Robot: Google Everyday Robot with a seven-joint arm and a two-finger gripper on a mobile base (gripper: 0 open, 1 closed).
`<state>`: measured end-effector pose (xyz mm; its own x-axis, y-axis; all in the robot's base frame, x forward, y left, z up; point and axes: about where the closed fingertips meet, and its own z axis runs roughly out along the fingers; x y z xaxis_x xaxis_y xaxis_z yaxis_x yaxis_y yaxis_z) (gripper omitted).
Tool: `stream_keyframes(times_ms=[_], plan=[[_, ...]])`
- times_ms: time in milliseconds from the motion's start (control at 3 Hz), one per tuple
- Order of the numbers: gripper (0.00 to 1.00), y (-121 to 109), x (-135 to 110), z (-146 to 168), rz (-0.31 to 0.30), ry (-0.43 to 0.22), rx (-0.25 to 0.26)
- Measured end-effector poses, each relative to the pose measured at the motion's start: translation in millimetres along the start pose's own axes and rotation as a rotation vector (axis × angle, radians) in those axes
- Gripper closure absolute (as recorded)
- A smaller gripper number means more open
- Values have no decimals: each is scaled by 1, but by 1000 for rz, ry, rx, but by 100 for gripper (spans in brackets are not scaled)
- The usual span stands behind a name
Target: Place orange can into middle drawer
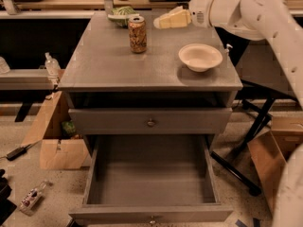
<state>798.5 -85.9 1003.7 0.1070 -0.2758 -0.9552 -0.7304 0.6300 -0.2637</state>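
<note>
Middle drawer stands open, bare floor showing. Orange can upright on desk. Pincer hovers right of it, spread wide.

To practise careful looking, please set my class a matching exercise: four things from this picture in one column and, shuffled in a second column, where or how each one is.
Column one:
1. orange can
2. white bowl
3. middle drawer
4. gripper

Column two:
A. pulled out, open at the bottom
B. in the air beside the can, above the back of the cabinet top
C. standing upright towards the back of the top
D. resting on the top, nearer its front edge than the can

Pairs: 1-C, 2-D, 3-A, 4-B.
</note>
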Motion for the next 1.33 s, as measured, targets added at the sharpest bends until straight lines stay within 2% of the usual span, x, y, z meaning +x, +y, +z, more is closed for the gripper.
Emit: stream_keyframes(times_ms=[333,667,1333], plan=[[0,-14,13,40,40,-24,13],[0,-10,30,80,73,7,2],[0,29,62,152,168,66,-98]])
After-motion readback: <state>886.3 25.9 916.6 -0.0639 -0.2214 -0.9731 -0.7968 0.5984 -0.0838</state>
